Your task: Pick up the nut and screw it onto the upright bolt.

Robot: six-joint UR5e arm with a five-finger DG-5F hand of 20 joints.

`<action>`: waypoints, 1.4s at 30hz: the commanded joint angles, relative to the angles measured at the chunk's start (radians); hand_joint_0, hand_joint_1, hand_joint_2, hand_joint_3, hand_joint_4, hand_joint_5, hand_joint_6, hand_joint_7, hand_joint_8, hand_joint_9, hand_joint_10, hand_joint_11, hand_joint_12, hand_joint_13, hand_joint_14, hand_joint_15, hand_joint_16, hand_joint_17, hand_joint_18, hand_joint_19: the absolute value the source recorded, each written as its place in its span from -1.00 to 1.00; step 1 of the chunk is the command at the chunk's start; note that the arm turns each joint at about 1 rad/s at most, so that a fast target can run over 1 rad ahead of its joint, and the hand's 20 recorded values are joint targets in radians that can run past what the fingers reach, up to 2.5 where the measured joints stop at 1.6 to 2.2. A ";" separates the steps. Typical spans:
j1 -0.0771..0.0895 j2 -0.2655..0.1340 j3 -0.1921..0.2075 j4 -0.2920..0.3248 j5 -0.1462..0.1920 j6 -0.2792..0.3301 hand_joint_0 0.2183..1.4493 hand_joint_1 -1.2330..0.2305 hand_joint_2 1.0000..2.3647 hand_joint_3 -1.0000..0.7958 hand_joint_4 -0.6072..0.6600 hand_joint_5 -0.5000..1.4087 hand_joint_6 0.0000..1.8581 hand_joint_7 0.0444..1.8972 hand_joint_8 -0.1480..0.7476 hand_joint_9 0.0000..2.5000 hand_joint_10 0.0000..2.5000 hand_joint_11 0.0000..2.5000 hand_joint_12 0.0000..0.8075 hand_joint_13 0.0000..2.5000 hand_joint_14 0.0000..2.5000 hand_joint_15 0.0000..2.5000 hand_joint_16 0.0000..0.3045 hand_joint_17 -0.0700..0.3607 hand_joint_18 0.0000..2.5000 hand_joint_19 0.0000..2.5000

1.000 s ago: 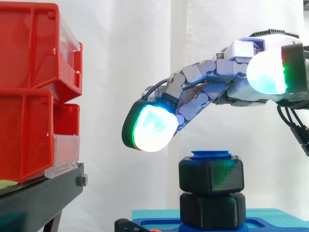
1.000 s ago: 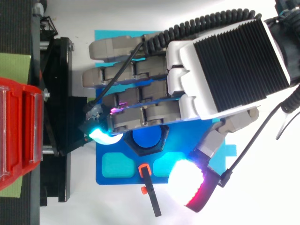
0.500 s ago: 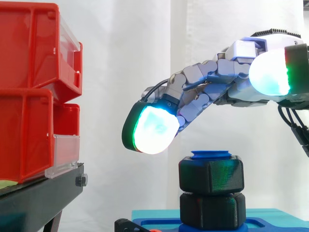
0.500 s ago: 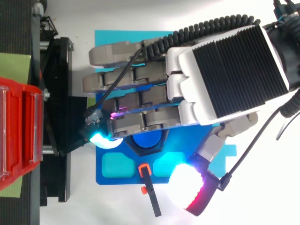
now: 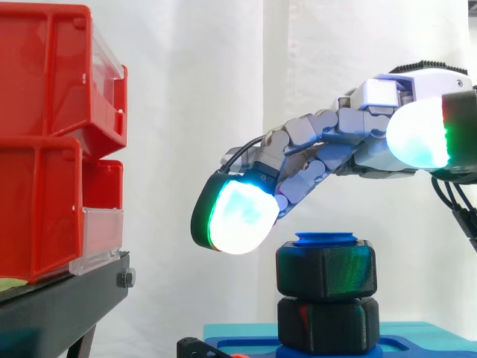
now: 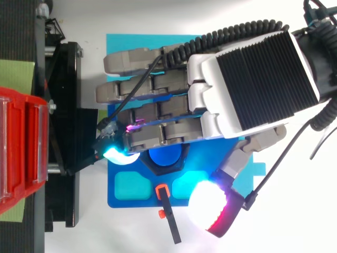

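Note:
A black hex nut (image 5: pixel 326 271) sits on the upright blue bolt (image 5: pixel 326 239), just above a second black nut (image 5: pixel 328 325). From above, the bolt's blue top (image 6: pixel 165 156) shows inside the nut's black rim. The bolt stands on a blue base (image 6: pixel 134 187). My hand (image 6: pixel 253 79) hovers above the nut, fingers stretched out and slightly bent, holding nothing. One glowing fingertip (image 5: pixel 238 216) hangs to the left of the nut and a little above it. The thumb's glowing pad (image 5: pixel 419 134) is up at the right, apart from the nut.
Red bins (image 5: pixel 52 142) stacked on a black stand (image 5: pixel 59 309) fill the left side. A small black tool with an orange part (image 6: pixel 167 211) lies at the front edge of the blue base. A white curtain hangs behind.
The hand has dropped slightly, bringing its fingertip a little nearer the nut. The nut and bolt have not moved.

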State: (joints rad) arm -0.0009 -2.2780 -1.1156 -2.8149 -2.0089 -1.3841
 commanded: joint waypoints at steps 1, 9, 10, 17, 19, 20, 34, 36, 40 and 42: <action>0.001 0.000 -0.004 0.014 0.002 0.014 -0.65 0.55 -1.00 -0.44 0.24 -0.61 -0.46 -0.26 -0.07 -0.46 -1.00 -1.00 -0.06 -0.78 -1.00 -1.00 -0.65 -0.12 -1.00 -1.00; 0.001 0.000 -0.003 0.051 0.012 0.023 -0.65 0.58 -1.00 -0.44 0.24 -0.61 -0.46 -0.25 -0.07 -0.46 -1.00 -1.00 -0.06 -0.77 -1.00 -1.00 -0.65 -0.12 -1.00 -1.00; 0.001 0.000 -0.003 0.052 0.012 0.023 -0.65 0.59 -1.00 -0.44 0.23 -0.61 -0.46 -0.25 -0.07 -0.46 -1.00 -1.00 -0.06 -0.77 -1.00 -1.00 -0.65 -0.12 -1.00 -1.00; 0.001 0.000 -0.003 0.049 0.022 0.023 -0.65 0.62 -1.00 -0.44 0.27 -0.59 -0.46 -0.22 -0.06 -0.45 -1.00 -1.00 -0.07 -0.76 -1.00 -1.00 -0.65 -0.12 -1.00 -1.00; 0.001 0.000 -0.003 0.043 0.024 0.025 -0.65 0.63 -1.00 -0.44 0.28 -0.58 -0.46 -0.20 -0.07 -0.44 -1.00 -1.00 -0.07 -0.76 -1.00 -1.00 -0.65 -0.12 -1.00 -1.00; 0.001 0.000 -0.003 0.037 0.024 0.025 -0.64 0.63 -1.00 -0.44 0.29 -0.58 -0.46 -0.20 -0.07 -0.43 -1.00 -1.00 -0.07 -0.76 -1.00 -1.00 -0.66 -0.13 -1.00 -1.00; 0.001 0.000 -0.004 -0.017 0.021 0.022 -0.63 0.66 -1.00 -0.44 0.33 -0.54 -0.46 0.00 -0.06 -0.38 -1.00 -1.00 -0.08 -0.74 -1.00 -1.00 -0.67 -0.14 -0.98 -1.00; -0.001 0.000 -0.004 -0.015 0.021 0.022 -0.63 0.66 -1.00 -0.44 0.33 -0.54 -0.46 0.00 -0.06 -0.37 -1.00 -1.00 -0.08 -0.73 -1.00 -1.00 -0.67 -0.15 -0.98 -1.00; -0.004 0.000 -0.003 -0.012 0.021 0.022 -0.63 0.66 -1.00 -0.44 0.33 -0.52 -0.46 0.09 -0.06 -0.36 -1.00 -1.00 -0.09 -0.72 -1.00 -1.00 -0.67 -0.15 -0.96 -1.00; -0.007 0.000 -0.004 -0.012 0.021 0.022 -0.63 0.66 -1.00 -0.44 0.33 -0.52 -0.46 0.13 -0.06 -0.35 -1.00 -1.00 -0.09 -0.71 -1.00 -1.00 -0.67 -0.15 -0.95 -1.00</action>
State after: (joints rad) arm -0.0048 -2.2779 -1.1190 -2.8279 -1.9878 -1.3621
